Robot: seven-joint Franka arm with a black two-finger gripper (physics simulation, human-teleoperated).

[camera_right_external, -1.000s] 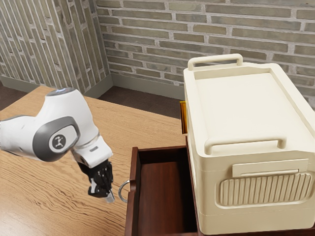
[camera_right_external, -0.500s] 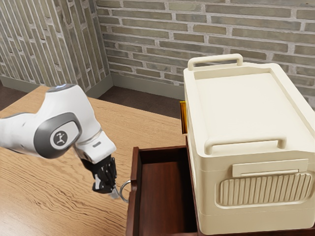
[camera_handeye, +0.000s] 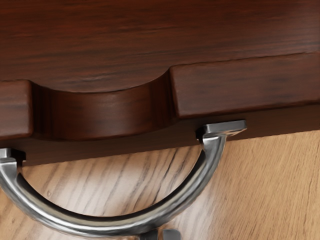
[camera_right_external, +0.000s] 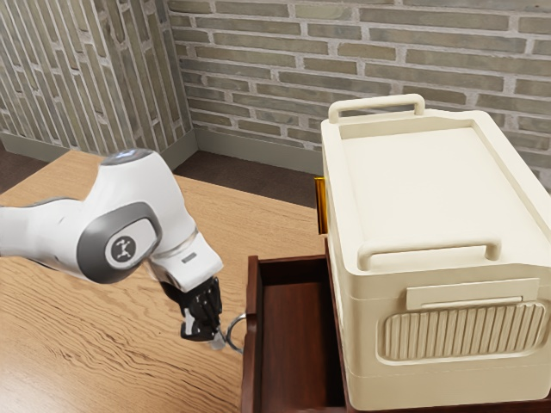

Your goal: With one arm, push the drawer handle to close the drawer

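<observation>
The drawer [camera_right_external: 250, 297] is open. It sticks out from under the big cream box [camera_right_external: 413, 189], toward the arm [camera_right_external: 129, 206]. Its insides are dark brown wood, and I see nothing lying in the part that shows.

The handle [camera_right_external: 228, 331] is a shiny metal half ring on the front of the drawer, on the side facing the arm. Its two ends are fixed to the wood, and its round part curves out over the tabletop [camera_right_external: 95, 344]. The top edge of the drawer's front has a smooth, round dip [camera_handeye: 102, 112], just above the handle.

The gripper [camera_right_external: 217, 342] points down by the handle, on its outer side, away from the drawer. Its fingers [camera_handeye: 171, 234] are close together, with their tips right up against the round part of the handle. They do not pinch it.

The tabletop is light brown wood with wavy lines. The cream box has two bars [camera_right_external: 429, 249] on top, one near each end, and a patch of thin ridges [camera_right_external: 465, 332] on its near end. A small gold thing [camera_right_external: 321, 205] stands out at the box's side, past the drawer. Behind it all is a brick wall [camera_right_external: 258, 69].
</observation>
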